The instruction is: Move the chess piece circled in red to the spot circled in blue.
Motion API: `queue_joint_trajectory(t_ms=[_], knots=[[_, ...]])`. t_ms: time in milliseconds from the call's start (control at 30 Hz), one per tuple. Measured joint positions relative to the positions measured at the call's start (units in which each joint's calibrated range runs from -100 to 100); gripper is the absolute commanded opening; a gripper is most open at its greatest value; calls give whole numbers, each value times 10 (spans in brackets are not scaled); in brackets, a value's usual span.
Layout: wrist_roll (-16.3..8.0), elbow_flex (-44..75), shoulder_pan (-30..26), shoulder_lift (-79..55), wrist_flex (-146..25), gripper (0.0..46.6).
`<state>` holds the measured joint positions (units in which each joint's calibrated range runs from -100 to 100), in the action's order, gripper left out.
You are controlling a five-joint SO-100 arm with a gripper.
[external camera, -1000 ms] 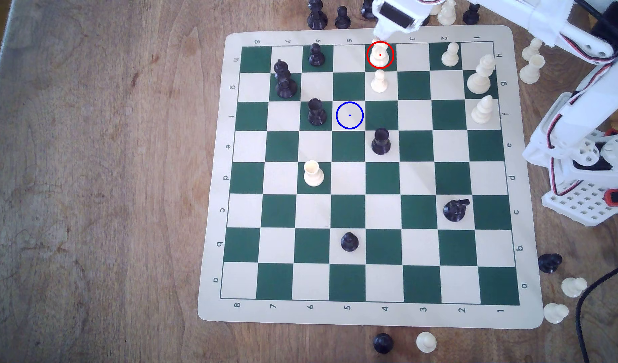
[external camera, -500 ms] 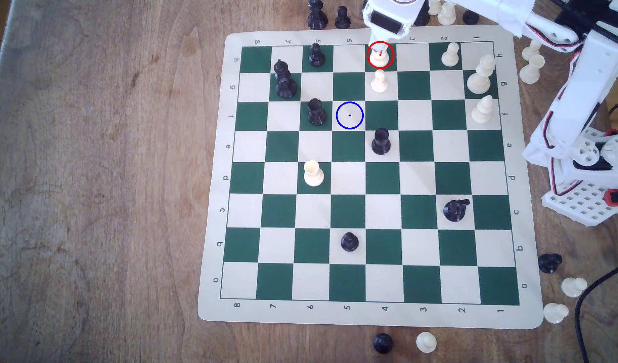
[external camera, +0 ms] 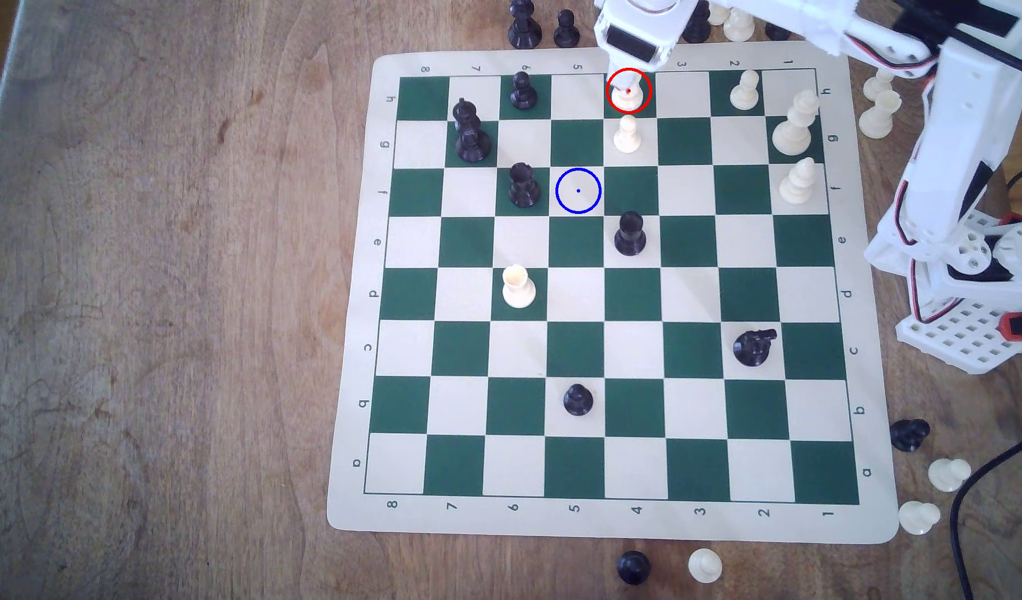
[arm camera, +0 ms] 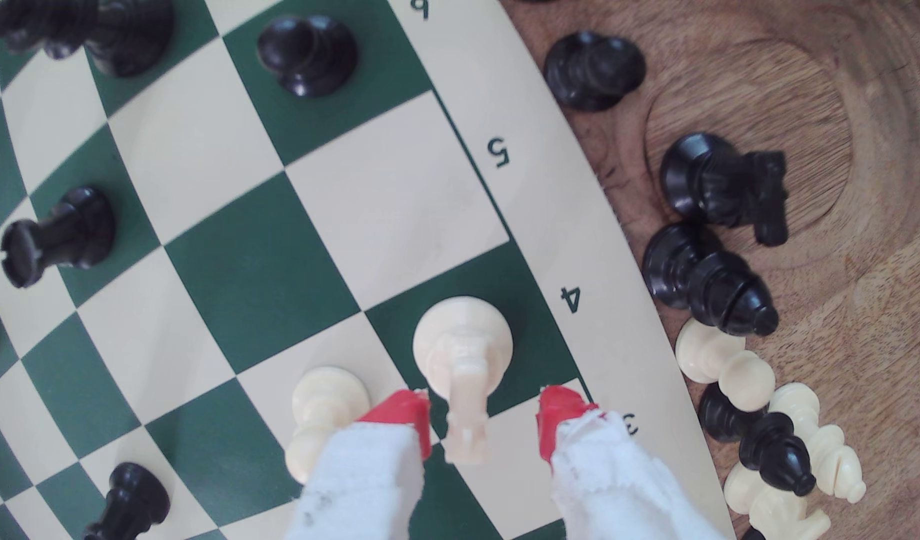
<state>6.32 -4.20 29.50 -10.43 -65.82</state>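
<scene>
The cream-white knight (external camera: 629, 99) stands upright on a green square in the board's far row, ringed in red. In the wrist view the knight (arm camera: 463, 337) has its eared head between my two red-tipped fingers (arm camera: 402, 415), with a small gap on each side. My gripper (external camera: 625, 74) hangs over it from the far edge, and the gripper (arm camera: 480, 415) is open around the head. The blue-ringed cream square (external camera: 578, 190) lies two rows nearer and one column toward the exterior view's left, with nothing on it.
A cream pawn (external camera: 627, 135) stands right in front of the knight. A black rook (external camera: 523, 186) sits beside the blue ring and a black pawn (external camera: 630, 233) is near it. Several captured pieces (arm camera: 717, 280) lie on the wooden table past the board's far edge.
The gripper has come down and shifted slightly toward the exterior view's left, now covering the knight's top. The pieces have not moved.
</scene>
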Motion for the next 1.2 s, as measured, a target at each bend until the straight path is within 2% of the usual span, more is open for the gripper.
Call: queue_joint_trajectory(t_ms=[433, 600, 800, 1200], knots=[[-7, 12, -17, -14, 0, 87], [-7, 12, -19, -14, -10, 34], [-7, 12, -18, -14, -16, 5], [-2, 12, -18, -14, -12, 3]])
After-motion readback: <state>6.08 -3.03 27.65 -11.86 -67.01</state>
